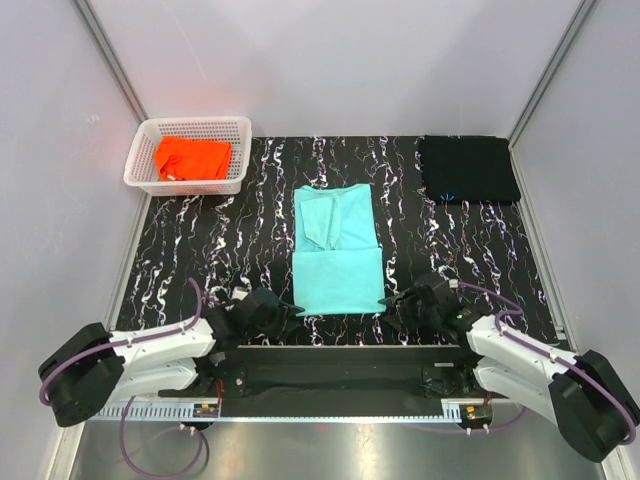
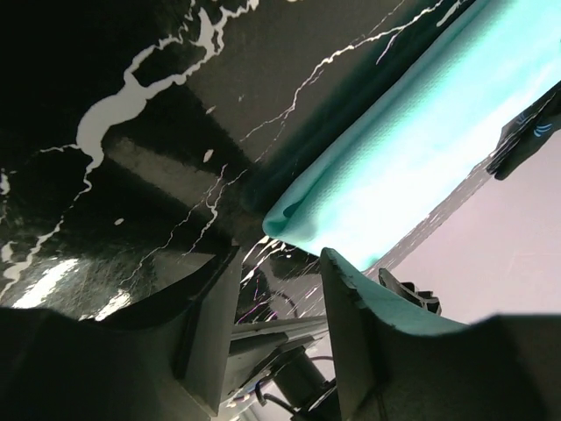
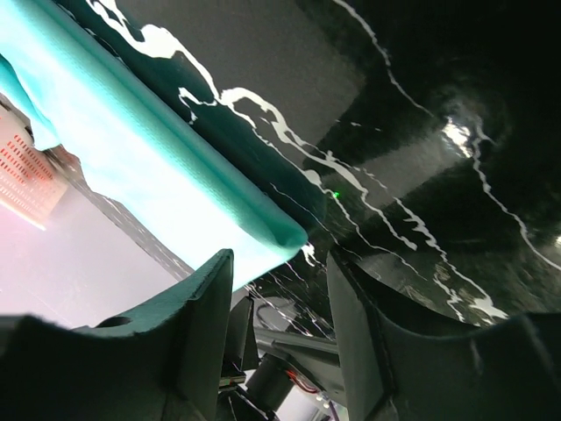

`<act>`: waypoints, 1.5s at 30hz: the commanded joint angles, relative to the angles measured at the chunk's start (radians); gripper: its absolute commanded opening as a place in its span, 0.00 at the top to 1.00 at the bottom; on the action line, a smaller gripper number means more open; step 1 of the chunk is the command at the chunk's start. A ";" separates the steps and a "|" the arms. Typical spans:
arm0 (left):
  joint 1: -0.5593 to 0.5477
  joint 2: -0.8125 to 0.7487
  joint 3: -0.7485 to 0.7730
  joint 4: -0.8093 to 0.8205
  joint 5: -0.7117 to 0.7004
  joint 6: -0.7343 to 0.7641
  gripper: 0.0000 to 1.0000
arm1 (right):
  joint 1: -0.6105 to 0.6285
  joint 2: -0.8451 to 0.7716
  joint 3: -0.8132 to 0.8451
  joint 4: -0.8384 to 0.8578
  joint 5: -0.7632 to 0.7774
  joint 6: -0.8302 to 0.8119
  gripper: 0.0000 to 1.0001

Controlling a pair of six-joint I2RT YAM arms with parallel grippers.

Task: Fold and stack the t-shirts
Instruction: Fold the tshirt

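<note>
Mint-teal cloth lies just ahead of the left end effector [image 2: 279, 263]. Its jaws stand apart and hold nothing. The near-left corner of the mint-teal t-shirt [image 1: 338, 250] sits beyond the gap, not between the fingers. The right end effector [image 3: 279, 263] mirrors this: jaws parted and empty, with the near-right corner just in front. Both hang low over the counter [image 1: 220, 250] at the shirt's near hem.

The shirt lies flat mid-counter, its sides folded inward into a narrow strip. We judge the step in hand to be gripping the two near corners.

We expect three failure modes:
- The corners look layered, so a shallow closure may catch only the top ply and the fold would open.
- Jaws set too low may scrape the counter.
- Unequal travel of the two arms would skew the hem.

The counter is black, white-veined and glossy, so we expect cloth to slide on it if pushed. The black t-shirt [image 1: 468, 168] lies folded at the far right. The orange t-shirt [image 1: 192, 158] sits crumpled in the white basket [image 1: 135, 165] at the far left. Pale grey walls [image 1: 350, 60] enclose three sides.
</note>
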 commanded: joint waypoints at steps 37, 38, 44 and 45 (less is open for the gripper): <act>0.001 0.084 -0.122 0.102 -0.113 -0.121 0.93 | 0.013 0.172 -0.029 0.022 0.059 -0.028 0.95; 0.004 0.083 -0.119 0.098 -0.111 -0.104 1.00 | 0.013 0.173 -0.028 0.019 0.057 -0.036 0.97; 0.019 0.001 -0.062 -0.028 -0.090 -0.008 1.00 | 0.014 0.140 -0.006 -0.017 -0.001 -0.091 1.00; 0.019 -0.015 -0.035 -0.065 -0.079 -0.002 1.00 | 0.013 0.131 0.016 -0.057 -0.002 -0.120 1.00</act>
